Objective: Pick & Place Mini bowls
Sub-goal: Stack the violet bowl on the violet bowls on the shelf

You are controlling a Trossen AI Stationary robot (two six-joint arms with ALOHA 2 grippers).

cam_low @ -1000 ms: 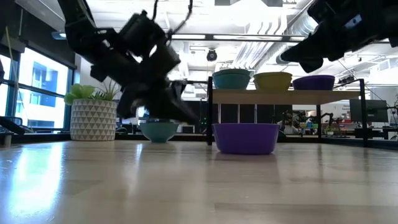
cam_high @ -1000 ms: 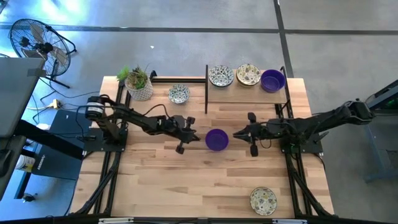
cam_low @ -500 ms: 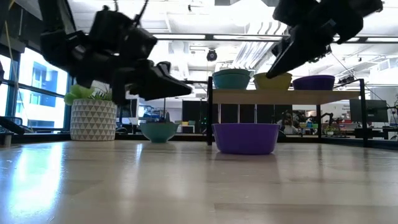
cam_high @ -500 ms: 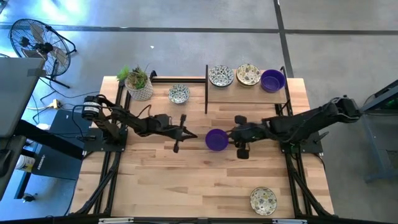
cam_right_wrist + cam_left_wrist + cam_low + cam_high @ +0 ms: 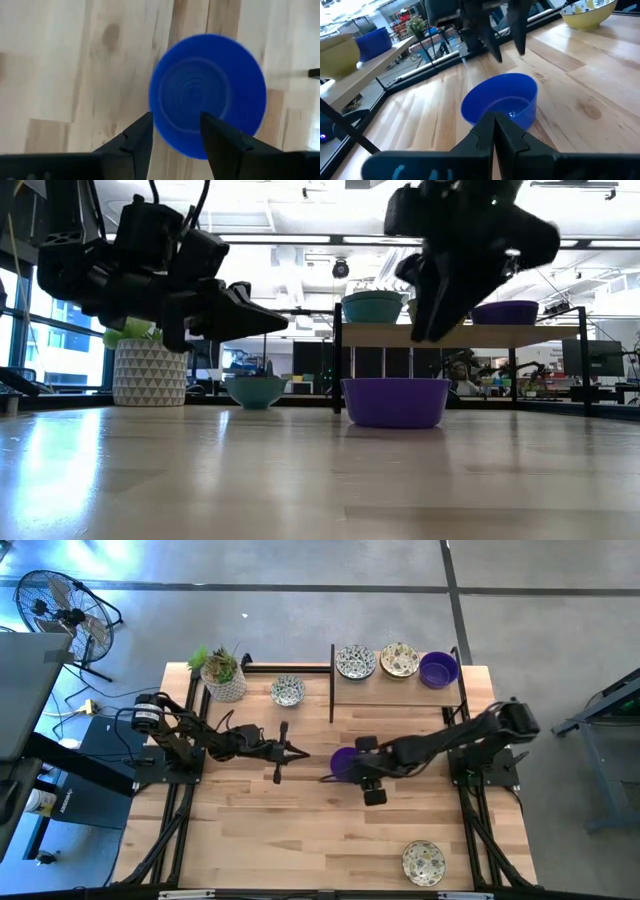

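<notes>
At the upper left of the high view a potted plant (image 5: 222, 673) stands on the table (image 5: 250, 840), with a patterned bowl (image 5: 288, 691) just to its right. Below them, left of centre, the left gripper (image 5: 283, 749) hangs above the wood with its fingers pressed together, holding nothing; its tips point rightward at the purple bowl (image 5: 344, 764), which lies apart from it, with bare table between.

That bowl sits near the middle of the frame, upright and open side up. Being round, it has no long axis to line up with, so any approach comes down to the rim. The right gripper (image 5: 366, 769) is plainly the nearer: it hovers directly over the bowl's right edge, fingers spread to a moderate gap. In the right wrist view the two fingers (image 5: 136, 141) straddle the near rim, one tip over the bowl's inside and one outside it. A short drop would probably put the wall between them.

On the shelf (image 5: 395, 680) at upper right stand two patterned bowls (image 5: 355, 662) and another purple one (image 5: 438, 669). A further patterned bowl (image 5: 423, 862) lies at the lower right.
</notes>
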